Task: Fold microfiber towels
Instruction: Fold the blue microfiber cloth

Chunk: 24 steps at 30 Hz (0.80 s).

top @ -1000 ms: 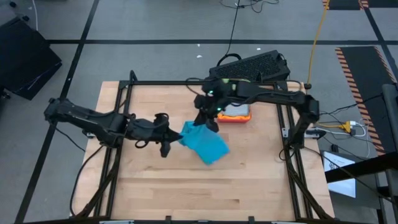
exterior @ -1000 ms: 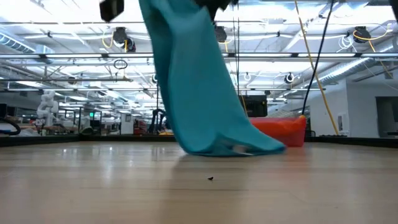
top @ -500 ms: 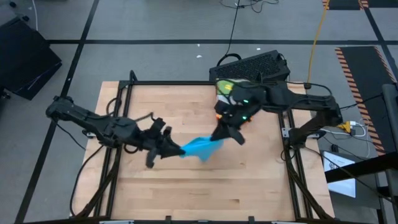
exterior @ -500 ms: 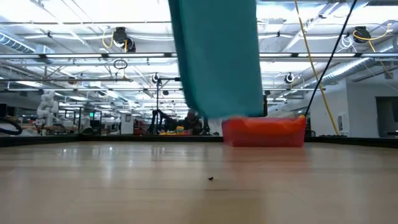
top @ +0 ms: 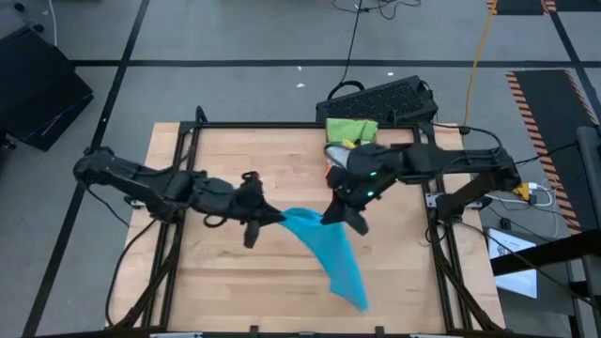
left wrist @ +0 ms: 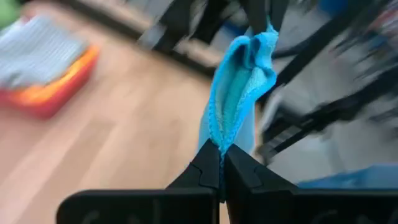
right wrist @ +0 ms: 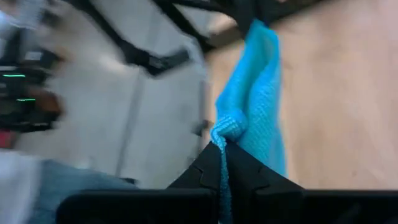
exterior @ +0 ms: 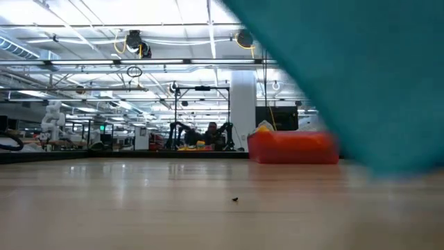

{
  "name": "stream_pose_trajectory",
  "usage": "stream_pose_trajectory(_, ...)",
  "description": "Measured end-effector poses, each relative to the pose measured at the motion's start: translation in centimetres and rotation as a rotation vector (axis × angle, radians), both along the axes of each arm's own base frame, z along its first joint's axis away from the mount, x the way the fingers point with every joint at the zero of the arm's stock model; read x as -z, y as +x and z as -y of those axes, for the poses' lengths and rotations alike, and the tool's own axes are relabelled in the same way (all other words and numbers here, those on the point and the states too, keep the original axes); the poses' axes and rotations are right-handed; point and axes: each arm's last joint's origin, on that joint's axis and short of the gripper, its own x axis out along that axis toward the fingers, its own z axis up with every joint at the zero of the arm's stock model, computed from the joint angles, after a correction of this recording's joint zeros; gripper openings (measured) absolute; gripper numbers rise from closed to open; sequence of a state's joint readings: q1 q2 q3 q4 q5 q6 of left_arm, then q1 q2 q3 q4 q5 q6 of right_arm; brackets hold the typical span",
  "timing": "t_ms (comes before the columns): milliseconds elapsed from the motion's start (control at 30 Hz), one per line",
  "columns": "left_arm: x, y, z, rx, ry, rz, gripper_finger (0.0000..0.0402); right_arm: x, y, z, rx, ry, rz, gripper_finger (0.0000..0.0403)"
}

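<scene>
Two pincers [top: 272,219] [top: 326,220], blue towel [top: 329,252] pinched between

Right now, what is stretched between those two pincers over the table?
The bright blue towel. In the high view its top edge runs from the left pincer to the right pincer, both shut on it, and the rest trails toward the table's near edge.

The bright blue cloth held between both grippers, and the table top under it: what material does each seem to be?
Bright blue cloth: soft fuzzy fabric, probably microfiber; matte, nubby pile, drapes limply. Table top: light wood, seemingly planks; grain lines and a smooth, slightly glossy finish.
</scene>
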State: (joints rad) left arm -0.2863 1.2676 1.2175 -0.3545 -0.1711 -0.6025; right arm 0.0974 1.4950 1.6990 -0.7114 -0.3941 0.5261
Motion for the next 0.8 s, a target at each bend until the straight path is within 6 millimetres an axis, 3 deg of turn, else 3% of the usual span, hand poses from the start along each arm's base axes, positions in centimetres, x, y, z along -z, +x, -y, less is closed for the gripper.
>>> stream_pose_trajectory(133,1.9,1.3,-0.8,0.016,-0.003,-0.117,0.0005,5.3,0.9,0.6,0.037,0.017,-0.130,0.0004)
stream_pose_trajectory(233,1.6,1.8,0.1,0.149,-0.117,-0.075,0.0003,6.9,0.9,0.1,-0.003,0.136,-0.149,0.0004)
stream_pose_trajectory(367,0.2,1.9,2.1,0.262,-0.141,0.077,0.0004,6.2,0.6,-1.4,-0.093,0.236,-0.060,0.0004)
stream_pose_trajectory(567,0.2,2.1,1.8,0.175,-0.101,0.096,0.0003,6.0,0.4,-1.5,-0.078,0.241,-0.052,0.0004)
stream_pose_trajectory(800,-1.7,2.1,2.6,0.310,-0.210,0.262,0.0002,3.6,-1.2,-1.9,-0.057,0.361,-0.011,0.0002)
